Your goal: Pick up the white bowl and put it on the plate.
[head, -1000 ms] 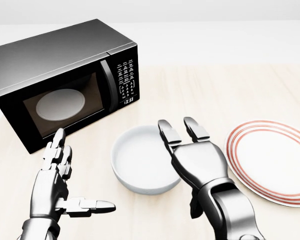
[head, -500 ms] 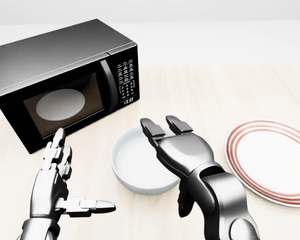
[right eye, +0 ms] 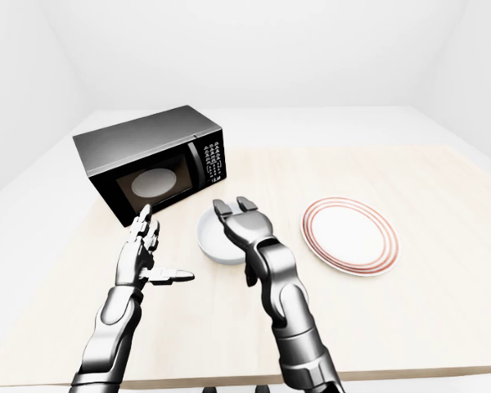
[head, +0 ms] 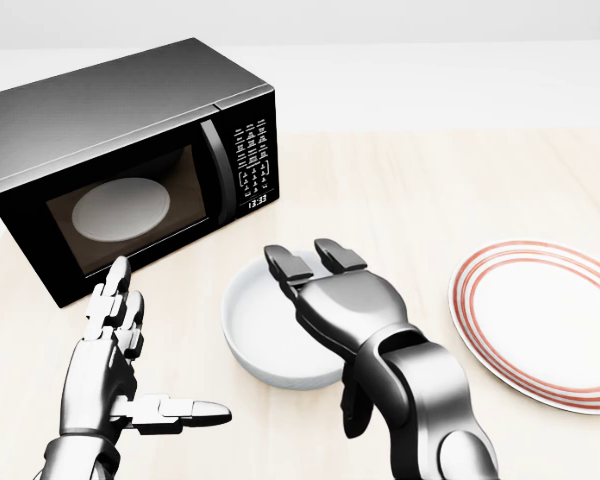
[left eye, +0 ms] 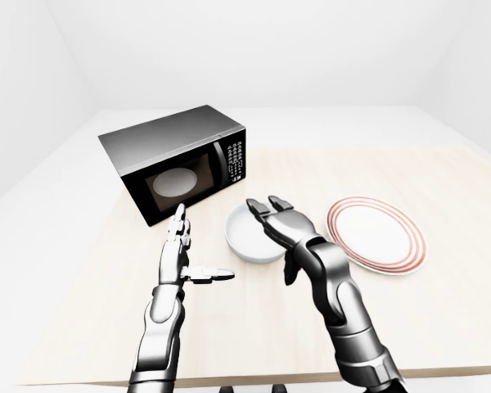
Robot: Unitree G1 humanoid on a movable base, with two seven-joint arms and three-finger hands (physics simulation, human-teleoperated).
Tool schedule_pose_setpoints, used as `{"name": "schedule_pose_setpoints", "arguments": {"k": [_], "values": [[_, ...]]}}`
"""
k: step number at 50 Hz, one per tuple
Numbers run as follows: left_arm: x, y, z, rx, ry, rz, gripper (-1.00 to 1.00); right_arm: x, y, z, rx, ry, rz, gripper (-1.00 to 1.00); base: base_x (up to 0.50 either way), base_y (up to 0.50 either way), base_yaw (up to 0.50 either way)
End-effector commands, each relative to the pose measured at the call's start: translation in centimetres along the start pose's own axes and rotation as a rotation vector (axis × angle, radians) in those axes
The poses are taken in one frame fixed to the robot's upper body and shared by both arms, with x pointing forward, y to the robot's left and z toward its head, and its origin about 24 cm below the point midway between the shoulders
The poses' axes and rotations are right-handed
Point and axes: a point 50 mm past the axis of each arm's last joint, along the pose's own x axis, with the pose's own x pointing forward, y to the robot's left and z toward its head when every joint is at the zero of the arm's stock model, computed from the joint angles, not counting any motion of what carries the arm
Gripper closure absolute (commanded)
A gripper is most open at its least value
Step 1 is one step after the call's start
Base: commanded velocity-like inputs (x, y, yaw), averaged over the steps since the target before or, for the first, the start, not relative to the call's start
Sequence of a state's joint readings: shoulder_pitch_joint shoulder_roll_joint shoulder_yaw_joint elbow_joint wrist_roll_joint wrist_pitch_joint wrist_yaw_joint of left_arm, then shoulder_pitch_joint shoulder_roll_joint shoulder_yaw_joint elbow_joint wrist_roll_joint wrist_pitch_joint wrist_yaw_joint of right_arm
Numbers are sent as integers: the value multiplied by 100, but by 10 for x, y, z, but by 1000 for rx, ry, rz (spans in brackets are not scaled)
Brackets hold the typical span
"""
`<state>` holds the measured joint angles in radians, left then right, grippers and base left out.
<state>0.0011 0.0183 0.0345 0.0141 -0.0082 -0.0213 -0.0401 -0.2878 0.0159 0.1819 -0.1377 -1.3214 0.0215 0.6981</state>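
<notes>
right hand spread over the white bowl, plate lying apart to its right

head view, read from left to right. a black microwave (head: 130,170) stands toward the far left corner of the pale wooden bench (head: 430,190), its door shut, a pale round turntable visible through the window and a keypad with a lit clock on its right side. below it in the view, the left hand (head: 115,365) is raised above the bench near the lower left edge of the view, fingers (head: 115,300) straight and held together, thumb stretched sideways to the right; it is wide open, holds nothing, and stands apart from the bowl. the white bowl (head: 255,325) sits upright on the bench just right of the microwave's lower corner, near the middle of the bench as the eye views show, and looks empty. the right hand (head: 325,300) reaches over the right part of the bowl, back of the hand uppermost, its two long fingers (head: 290,265) extended above the bowl's interior and the thumb hanging below beside the bowl's near wall; the hand is spread wide, and whether it touches the rim cannot be told. the plate (head: 545,325), white with red rings round its rim, lies flat nearer the right edge of the bench, separated from the bowl by bare wood.
</notes>
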Motion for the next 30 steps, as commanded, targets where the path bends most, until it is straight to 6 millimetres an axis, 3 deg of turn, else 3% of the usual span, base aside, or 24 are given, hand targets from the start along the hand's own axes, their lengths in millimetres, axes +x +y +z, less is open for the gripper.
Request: {"name": "schedule_pose_setpoints", "arguments": {"k": [1, 15, 30], "values": [[0, 0, 0, 0, 0, 0, -100, 8, 9, 2, -2, -3, 52, -100, 0, 0, 0], [0, 0, 0, 0, 0, 0, -100, 16, 15, 1, 1, -3, 96, -100, 0, 0, 0], [0, 0, 0, 1, 0, 0, -100, 27, 45, -9, 10, 21, 243, -100, 0, 0, 0]]}}
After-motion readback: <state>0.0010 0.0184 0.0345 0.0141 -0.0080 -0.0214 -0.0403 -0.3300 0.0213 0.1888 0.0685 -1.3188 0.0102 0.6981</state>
